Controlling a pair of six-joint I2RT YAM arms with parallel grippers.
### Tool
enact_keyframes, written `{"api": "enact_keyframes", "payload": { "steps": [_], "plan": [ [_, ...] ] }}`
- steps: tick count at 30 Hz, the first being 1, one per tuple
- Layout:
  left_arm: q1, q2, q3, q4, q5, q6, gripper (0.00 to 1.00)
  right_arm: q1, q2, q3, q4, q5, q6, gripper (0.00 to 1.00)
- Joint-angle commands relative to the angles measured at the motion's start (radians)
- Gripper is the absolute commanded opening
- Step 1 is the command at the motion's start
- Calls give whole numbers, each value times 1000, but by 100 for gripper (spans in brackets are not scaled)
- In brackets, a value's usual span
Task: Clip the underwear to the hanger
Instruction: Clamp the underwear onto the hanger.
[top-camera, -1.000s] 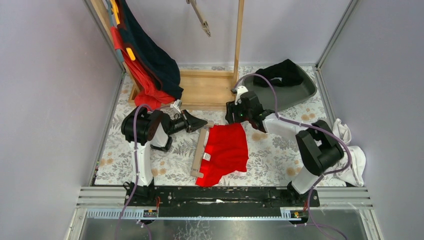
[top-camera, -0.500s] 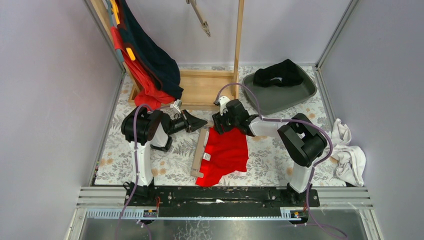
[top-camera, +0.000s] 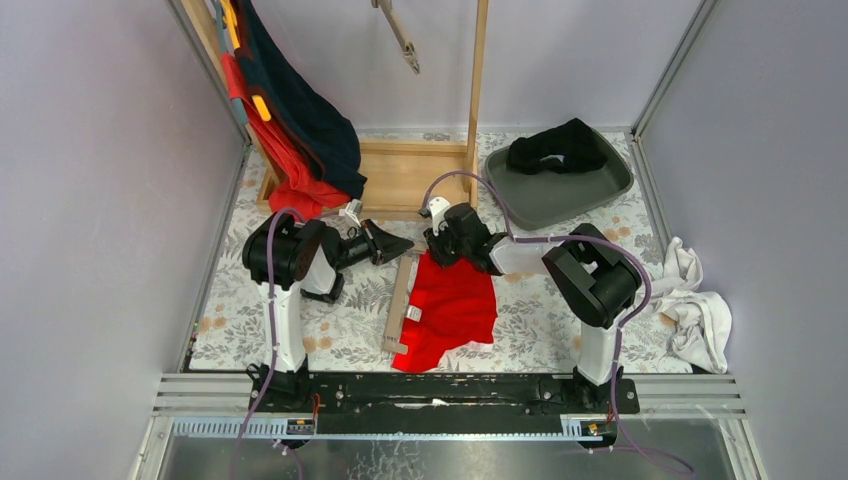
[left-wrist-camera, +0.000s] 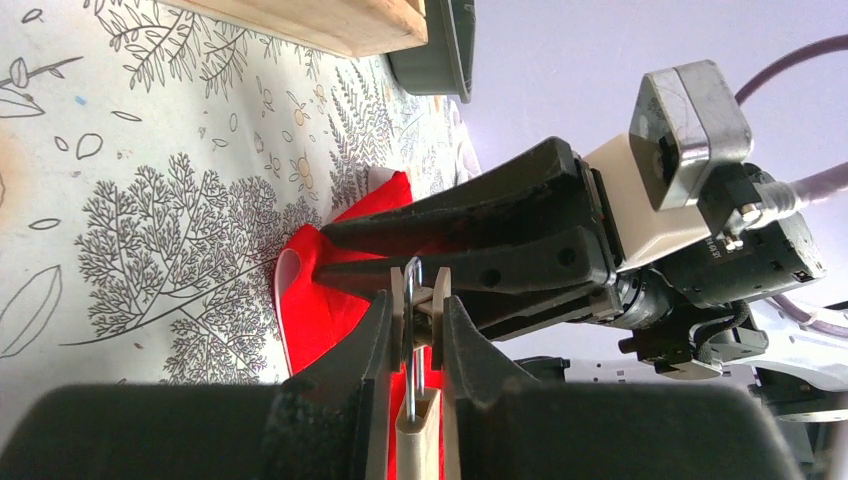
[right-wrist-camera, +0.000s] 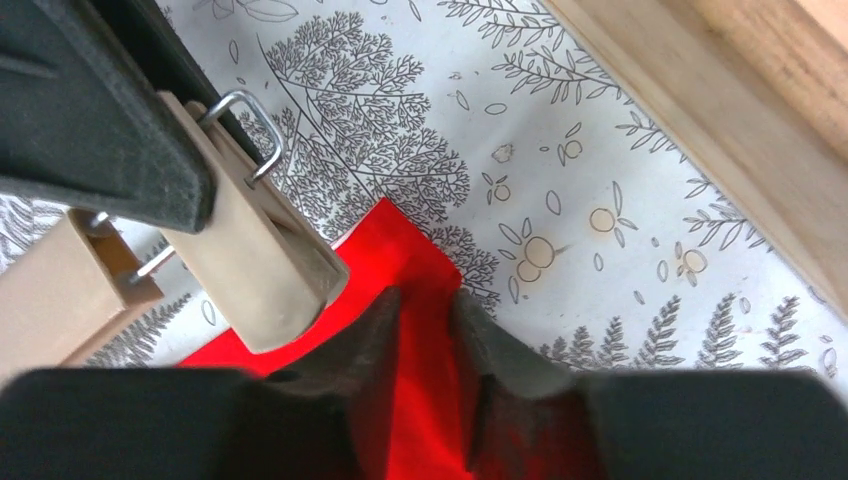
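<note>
L gripper (left-wrist-camera: 415, 330) clamped on hanger clip (left-wrist-camera: 421, 300); R gripper (right-wrist-camera: 428, 325) pinching corner of red underwear (right-wrist-camera: 420, 270) just beside clip.

A robotics lab test cell: plain grey partition walls (top-camera: 90, 200) on aluminium framing (top-camera: 450, 392) enclose a table (top-camera: 540, 300) under leaf-print cloth.

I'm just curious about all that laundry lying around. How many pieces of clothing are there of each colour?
Red: 2, the underwear on the table and a garment on the rack
Navy: 1, on the rack
Black: 1, in the grey tray
White: 1 heap, piece count unclear
Total: 5
</note>
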Motion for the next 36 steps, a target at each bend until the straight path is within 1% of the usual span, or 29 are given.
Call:
{"api": "enact_keyframes", "payload": {
  "steps": [1, 2, 3, 4, 8, 13, 22, 36],
  "plan": [
    [5, 13, 0, 56, 6, -11, 0, 14, 16, -11, 69, 7, -12, 17],
    [6, 11, -1, 56, 7, -11, 0, 14, 16, -17, 72, 9, -8, 7],
    [8, 12, 0, 55, 6, -13, 0, 14, 15, -25, 80, 12, -6, 1],
    [11, 11, -2, 55, 7, -13, 0, 14, 12, -35, 90, 13, -1, 0],
    [23, 5, -7, 57, 3, -15, 0, 14, -30, -114, 168, 30, 34, 0],
    [35, -2, -18, 65, 2, -15, 0, 14, -122, -190, 259, 105, 95, 0],
    [33, -14, -24, 69, -3, -1, 0, 14, -227, -210, 270, 152, 101, 0],
    [33, -33, -30, 71, -11, 11, 0, 14, -284, -185, 250, 154, 85, 0]
  ]
}}
